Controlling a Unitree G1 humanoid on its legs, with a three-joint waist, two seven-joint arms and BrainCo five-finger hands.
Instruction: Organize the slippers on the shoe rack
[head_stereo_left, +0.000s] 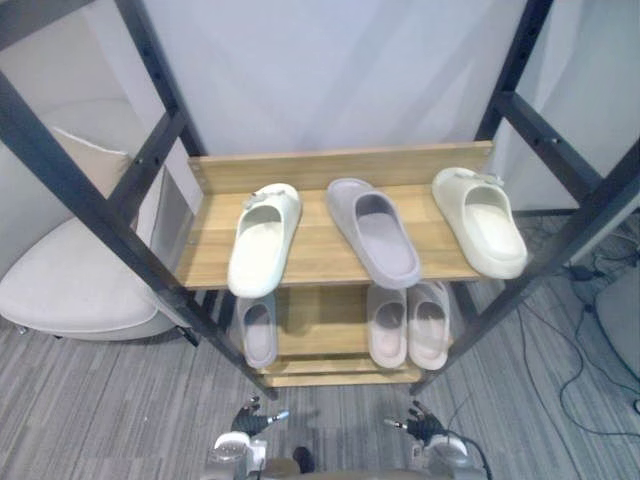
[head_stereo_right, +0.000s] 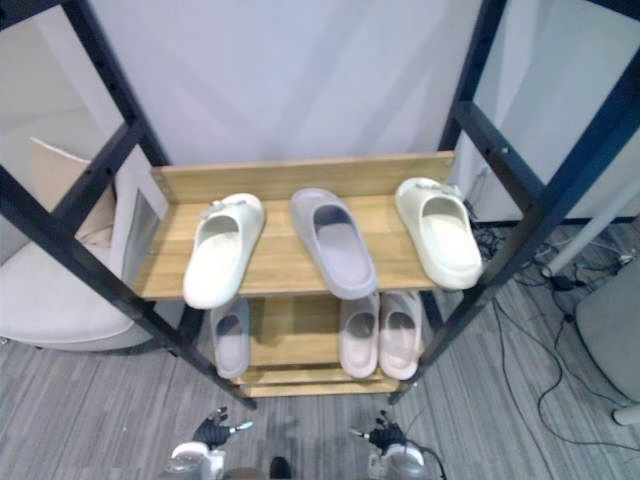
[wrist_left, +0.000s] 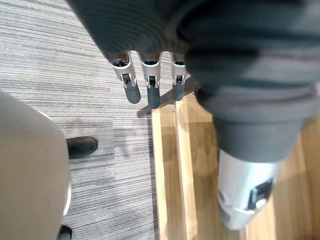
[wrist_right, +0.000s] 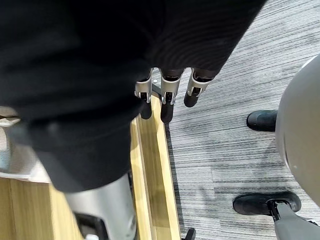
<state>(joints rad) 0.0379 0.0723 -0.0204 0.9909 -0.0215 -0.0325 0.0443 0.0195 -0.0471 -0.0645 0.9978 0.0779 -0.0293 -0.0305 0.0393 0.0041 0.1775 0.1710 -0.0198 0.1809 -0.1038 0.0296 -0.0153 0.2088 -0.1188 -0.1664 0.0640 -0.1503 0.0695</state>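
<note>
Up on the shoe rack (head_stereo_left: 330, 165), the grey slipper (head_stereo_left: 375, 235) lies front-to-back between two cream slippers (head_stereo_left: 262, 240), well above the left hand (head_stereo_left: 247, 421) and the seemingly nearer right hand (head_stereo_left: 428, 428) by the rack's foot, their fingers (wrist_left: 152, 92) straight, holding nothing.

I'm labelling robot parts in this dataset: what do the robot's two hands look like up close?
They match: the left hand and the right hand each have slim silver fingers ending in dark rounded tips. A dark ribbed cover wraps the back of each hand and the wrist.
</note>
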